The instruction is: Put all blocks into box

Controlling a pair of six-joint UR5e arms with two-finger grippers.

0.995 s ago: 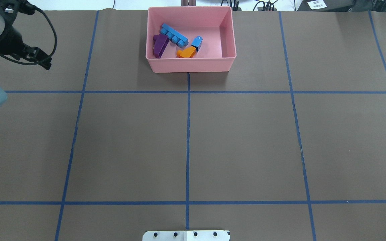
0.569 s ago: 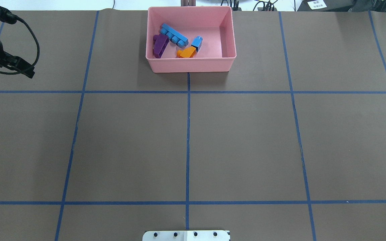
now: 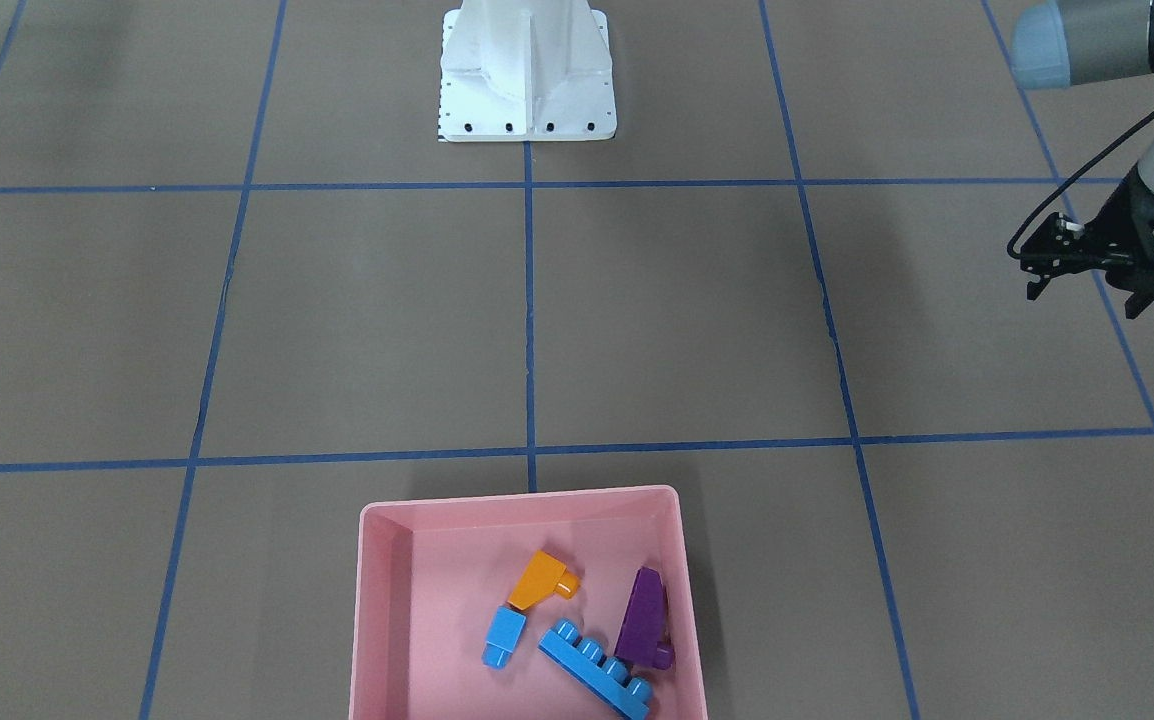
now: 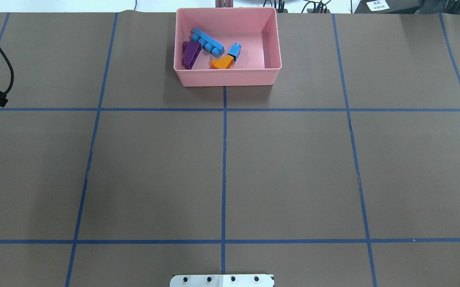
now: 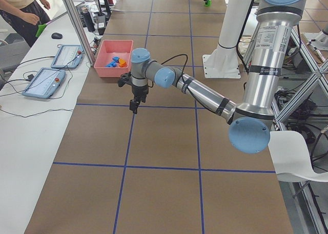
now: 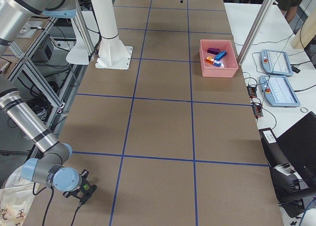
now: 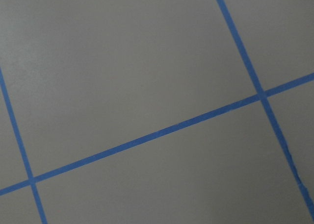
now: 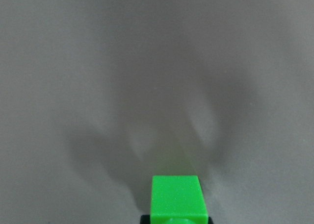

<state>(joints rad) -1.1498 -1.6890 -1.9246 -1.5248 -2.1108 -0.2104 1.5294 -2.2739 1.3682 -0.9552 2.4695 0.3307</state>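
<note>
Left gripper (image 3: 1083,300): at the left edge of the table (image 4: 293,167), well apart from the box. Its jaws are spread wide with nothing between them.
Box (image 4: 227,77): at the far middle of the table, on the centre tape line.
Inside the box, left to right in the overhead view: purple wedge (image 4: 191,54), long blue bar (image 4: 208,41) touching it, orange sloped brick (image 4: 223,62), small blue cube (image 4: 234,51).
Green brick (image 8: 175,197): not in the box. It sits at the tip of the right gripper (image 6: 83,191), which looks closed on it, above bare table at the robot's right end, far from the box.
Progress: four of five blocks are in. As I judge it, only carrying the green brick over and dropping it in remains.
Overhead view: shows the box's contents clearly, a mere sliver of the left gripper, and nothing of the right arm or the green brick.
Front-facing view: alone shows the left jaws apart and empty.
Right wrist and side views: the only ones showing the green brick. The left wrist view shows just table and tape.
</note>
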